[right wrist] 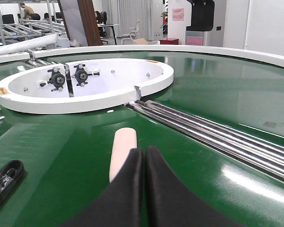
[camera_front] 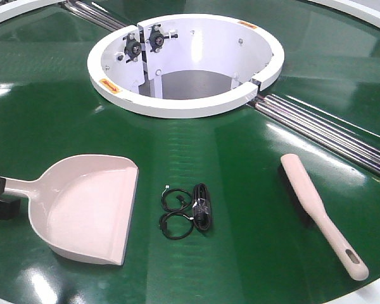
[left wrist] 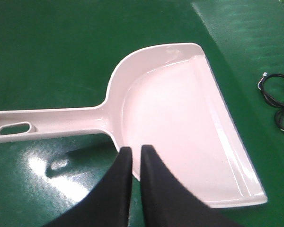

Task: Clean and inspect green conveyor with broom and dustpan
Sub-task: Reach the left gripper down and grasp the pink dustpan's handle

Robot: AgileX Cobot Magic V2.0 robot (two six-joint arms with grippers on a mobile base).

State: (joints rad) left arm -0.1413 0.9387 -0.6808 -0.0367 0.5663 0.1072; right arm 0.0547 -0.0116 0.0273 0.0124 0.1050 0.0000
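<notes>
**Desk:** Report the state of the tools and where the items are.

**Operator:** The dustpan (camera_front: 88,202) lies flat on the green conveyor (camera_front: 240,177), left of centre, with its lip facing a coiled black cable (camera_front: 202,206). The broom (camera_front: 304,187) lies to the right of that cable, bristles down, handle end toward me. My left tool (left wrist: 136,149) hovers over the rear of the pan. Its jaws are nearly together with nothing between them. My right tool (right wrist: 144,150) is short of the broom with its jaws pressed together, and it also holds nothing.

**Desk:** What is the procedure for the step in hand?

**Operator:** I judge the step to be picking up both implements.
1. Spread each tool wide before descending.
2. Left: move over to the straight handle and straddle it across its width, clear of the slotted hole (left wrist: 14,127), so the pan cannot swing.
3. Right: move forward and down to the broom's slim handle and close across that.
4. Lift both level, keeping the pan's lip low and facing the cable.

**Desk:** What does each view add?

**Operator:** Only the front view gives the whole layout: the white ring (camera_front: 177,107), the rollers (camera_front: 323,130) and the cable between the implements. It does not show my right tool. A black shape at its left edge, over the end of the pan's handle, is probably my left tool, but the frame crops it. The left wrist view shows the jaw gap and the handle slot uncovered. The right wrist view shows only the broom's rounded head end ahead of the jaws. I cannot tell from it whether the tool touches the broom.
</notes>
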